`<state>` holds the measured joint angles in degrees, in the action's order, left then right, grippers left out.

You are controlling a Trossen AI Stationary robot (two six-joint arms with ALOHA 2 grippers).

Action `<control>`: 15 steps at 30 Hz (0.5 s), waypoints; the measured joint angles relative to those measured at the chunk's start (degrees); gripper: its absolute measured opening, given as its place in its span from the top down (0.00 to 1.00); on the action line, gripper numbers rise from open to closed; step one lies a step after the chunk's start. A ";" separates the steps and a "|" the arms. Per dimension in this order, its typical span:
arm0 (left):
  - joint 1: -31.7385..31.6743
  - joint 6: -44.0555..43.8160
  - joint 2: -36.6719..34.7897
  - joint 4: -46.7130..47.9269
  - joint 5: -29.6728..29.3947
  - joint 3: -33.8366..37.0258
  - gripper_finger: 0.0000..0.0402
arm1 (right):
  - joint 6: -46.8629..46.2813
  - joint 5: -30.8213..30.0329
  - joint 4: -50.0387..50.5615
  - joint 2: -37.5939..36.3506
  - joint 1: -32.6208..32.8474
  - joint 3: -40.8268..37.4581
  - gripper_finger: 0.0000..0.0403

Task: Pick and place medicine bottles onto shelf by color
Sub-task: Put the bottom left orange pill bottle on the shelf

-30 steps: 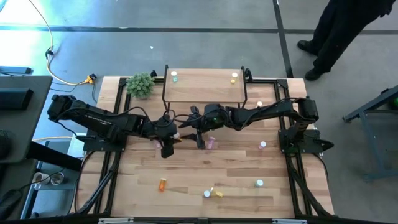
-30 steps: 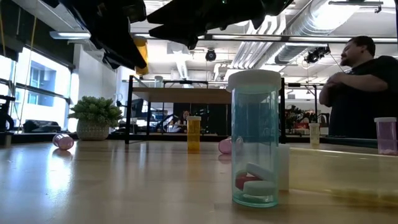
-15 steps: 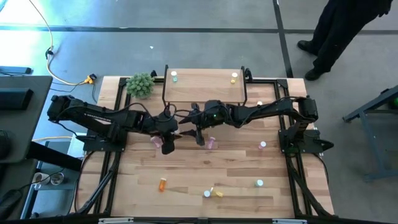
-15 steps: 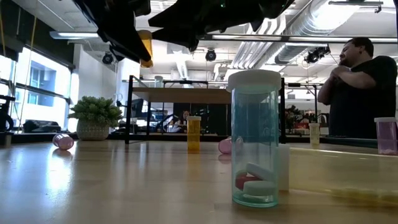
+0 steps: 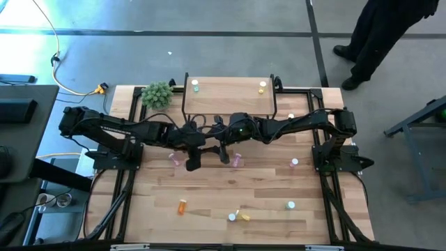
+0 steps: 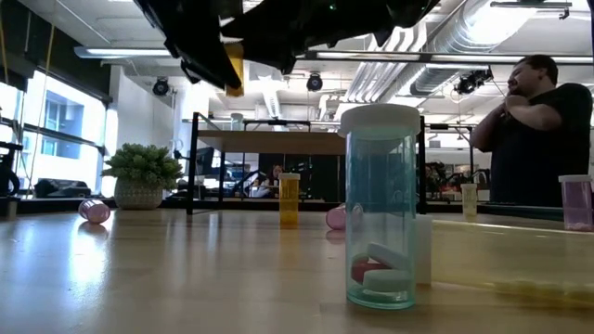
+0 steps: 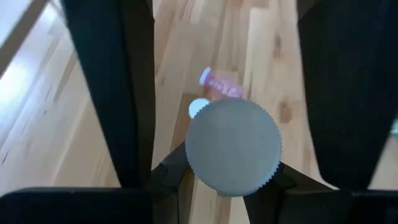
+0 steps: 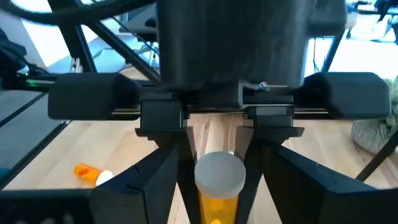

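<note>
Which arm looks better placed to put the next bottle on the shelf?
Left, probably. The left pincer holds an orange bottle in the air, close to the shelf. The right pincer waits beside it; I see no bottle in it.

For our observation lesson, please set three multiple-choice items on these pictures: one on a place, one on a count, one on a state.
1. Where does the green bushy potted plant stand?
A. on the raised light-wood shelf
B. on the big wooden table, beside the shelf's left end
C. at the table's near edge

2. How many small white-capped bottles stand on the shelf?
A. none
B. two
C. five

3. What state is the left hand in, close to the right hand at mid-table?
A. open and empty
B. resting flat on the table
C. shut on an orange translucent white-capped bottle, held above the table

Answers:
1 B: the high view shows it at the far left corner, next to the shelf.
2 B: a green bottle and a yellow bottle.
3 C: the low view shows the bottle held aloft.
</note>
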<state>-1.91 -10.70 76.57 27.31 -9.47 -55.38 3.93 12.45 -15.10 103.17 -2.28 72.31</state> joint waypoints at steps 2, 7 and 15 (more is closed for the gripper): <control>0.00 0.01 1.06 0.55 -0.02 -0.23 0.76 | 0.01 0.00 0.85 -0.02 0.00 0.00 0.46; 0.02 -0.02 2.24 0.35 -0.02 -0.27 0.76 | 0.00 -0.02 2.80 -0.11 0.00 0.00 0.46; 0.00 -0.02 2.24 -0.38 -0.16 -0.26 0.76 | -1.36 -0.04 5.29 -0.11 0.04 0.04 0.46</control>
<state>-1.91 -10.72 78.81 26.93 -9.64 -55.65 2.57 12.40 -9.81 103.07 -2.24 72.36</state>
